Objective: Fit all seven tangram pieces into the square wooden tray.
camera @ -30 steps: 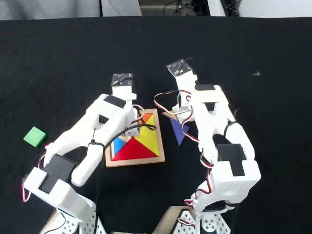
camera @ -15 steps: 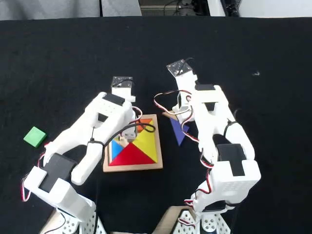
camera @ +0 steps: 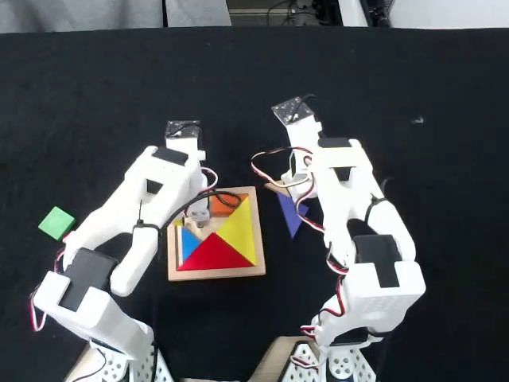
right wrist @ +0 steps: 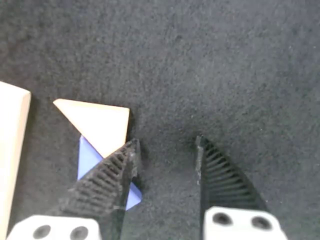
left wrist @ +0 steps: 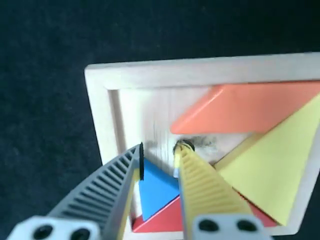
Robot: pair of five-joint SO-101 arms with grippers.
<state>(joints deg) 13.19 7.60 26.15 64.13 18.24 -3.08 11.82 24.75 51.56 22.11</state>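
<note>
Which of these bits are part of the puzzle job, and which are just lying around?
Job: tray, red piece, yellow piece, orange piece, blue piece, purple piece, tan triangle, green square.
Lying about: black cloth, cables behind the table.

7 tangram pieces (camera: 213,253), 1 wooden tray (camera: 215,273), 2 arms (camera: 350,199).

Even overhead light in the high view: the black bench (camera: 87,87) cloth soaks it up with no glare, and the white arm shells (camera: 350,191) read bright. In the left wrist view the pale wooden tray (left wrist: 200,67) is near washed out around the left claw (left wrist: 161,147), its rim throwing only a faint shadow inward. The right wrist view is dimmer, with a thin soft shadow at the edge of the cream triangle (right wrist: 97,122) by the right claw (right wrist: 165,142)
</note>
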